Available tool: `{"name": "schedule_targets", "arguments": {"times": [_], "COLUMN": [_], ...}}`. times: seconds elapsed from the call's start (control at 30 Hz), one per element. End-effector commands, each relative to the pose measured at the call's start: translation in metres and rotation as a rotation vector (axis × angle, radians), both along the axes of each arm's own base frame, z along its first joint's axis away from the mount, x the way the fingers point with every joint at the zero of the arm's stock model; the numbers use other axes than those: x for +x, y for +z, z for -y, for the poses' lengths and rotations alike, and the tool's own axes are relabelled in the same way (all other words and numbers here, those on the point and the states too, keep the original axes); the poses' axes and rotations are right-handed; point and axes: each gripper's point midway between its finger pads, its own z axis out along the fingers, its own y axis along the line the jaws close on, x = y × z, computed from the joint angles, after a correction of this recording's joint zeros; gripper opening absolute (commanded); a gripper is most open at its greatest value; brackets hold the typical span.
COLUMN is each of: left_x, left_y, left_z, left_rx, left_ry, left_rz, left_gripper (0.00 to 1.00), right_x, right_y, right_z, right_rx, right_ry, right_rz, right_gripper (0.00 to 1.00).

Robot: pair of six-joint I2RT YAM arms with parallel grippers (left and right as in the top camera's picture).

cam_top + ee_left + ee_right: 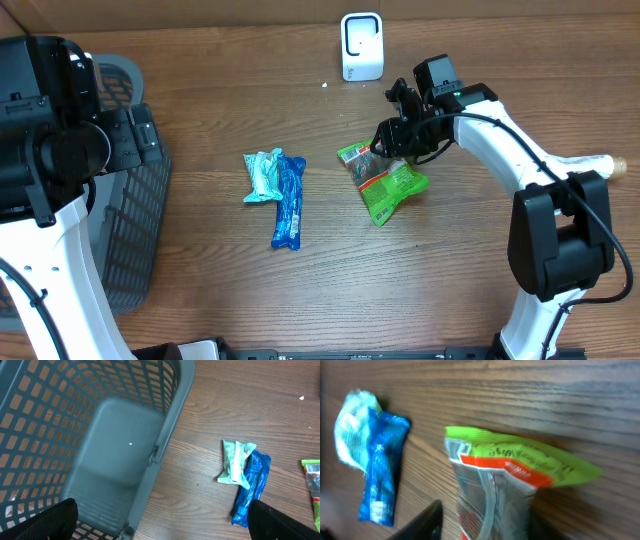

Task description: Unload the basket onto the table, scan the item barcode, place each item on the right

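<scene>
A green snack packet (388,183) with an orange band lies on the wooden table, right of centre. My right gripper (384,145) is low over its upper end. In the right wrist view the packet (505,475) sits between the jaws of the right gripper (482,527). The left finger (422,521) stands a little apart from the packet, so the jaws are open. A blue packet (289,200) and a pale teal packet (263,176) lie together at table centre. The white scanner (361,45) stands at the back. My left gripper (165,530) is wide open and holds nothing, above the basket's edge.
A grey mesh basket (135,200) stands at the left side of the table, its solid rim (170,425) under the left wrist camera. The blue packet (252,487) and teal packet (235,462) lie to its right on bare wood.
</scene>
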Motion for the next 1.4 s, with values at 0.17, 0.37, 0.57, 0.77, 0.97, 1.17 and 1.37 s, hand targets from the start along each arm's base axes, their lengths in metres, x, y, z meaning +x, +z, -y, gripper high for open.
{"name": "schedule_targets", "arguments": {"times": [0.17, 0.37, 0.57, 0.77, 0.97, 1.17, 1.37], "left_x": [0.001, 0.001, 0.001, 0.001, 0.001, 0.001, 0.001], "left_y": [0.004, 0.004, 0.004, 0.004, 0.004, 0.004, 0.004], "left_z": [-0.002, -0.002, -0.002, -0.003, -0.002, -0.002, -0.003], "left_rx": [0.013, 0.013, 0.013, 0.013, 0.013, 0.013, 0.013], "left_ry": [-0.001, -0.001, -0.001, -0.001, -0.001, -0.001, -0.001], "left_rz": [0.011, 0.011, 0.011, 0.011, 0.011, 0.011, 0.011], "left_gripper": [1.00, 1.00, 1.00, 1.00, 1.00, 1.00, 1.00], "right_x": [-0.008, -0.016, -0.029, -0.045, -0.039, -0.023, 0.021], "right_y": [-0.009, -0.034, -0.070, -0.087, -0.088, -0.067, -0.002], "right_z": [0.038, 0.041, 0.045, 0.049, 0.048, 0.051, 0.058], "right_rx": [-0.213, -0.228, -0.248, -0.258, -0.245, -0.232, -0.329], "right_ry": [0.125, 0.145, 0.154, 0.151, -0.012, -0.106, -0.148], "right_rz": [0.053, -0.003, -0.091, -0.143, -0.184, -0.186, 0.056], "right_gripper": [0.84, 0.89, 0.89, 0.73, 0.04, 0.04, 0.04]}}
